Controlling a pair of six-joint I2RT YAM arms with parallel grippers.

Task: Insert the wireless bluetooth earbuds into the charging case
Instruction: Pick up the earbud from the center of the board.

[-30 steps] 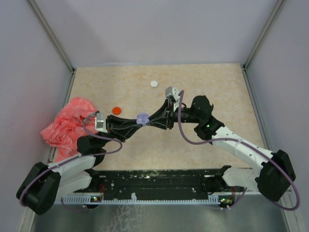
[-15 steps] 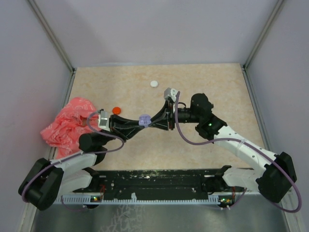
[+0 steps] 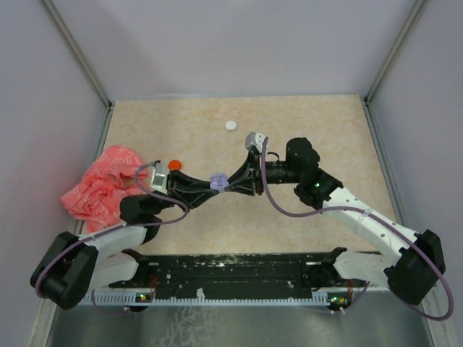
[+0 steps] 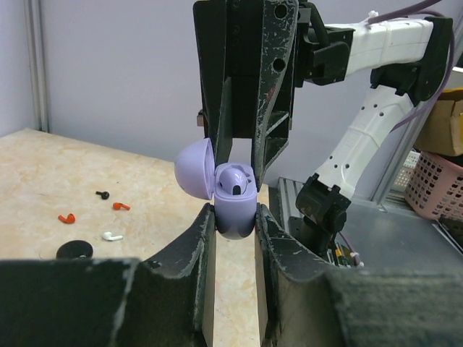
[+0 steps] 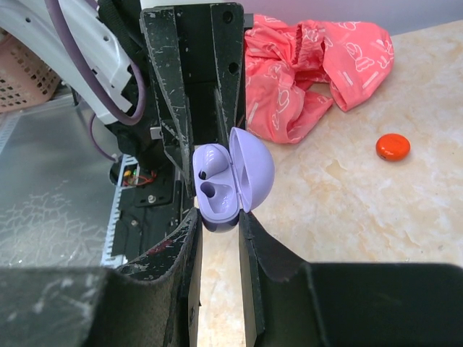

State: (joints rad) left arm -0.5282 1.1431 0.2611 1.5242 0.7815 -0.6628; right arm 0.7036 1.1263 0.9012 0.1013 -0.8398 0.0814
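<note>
Left gripper holds the charging case base

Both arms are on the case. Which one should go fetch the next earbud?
Right, probably. Both the left pincer and right pincer grip the open case; the loose earbuds lie past it, on the right arm's side. The left could hold the case alone.

From above, the left gripper and right gripper hold the lilac charging case, and the loose earbuds are too small to find there. In the left wrist view, fingers grip the case's lower half. Whether its 2 sockets are filled is unclear. The gripper's body cuts off a black disc.
</note>
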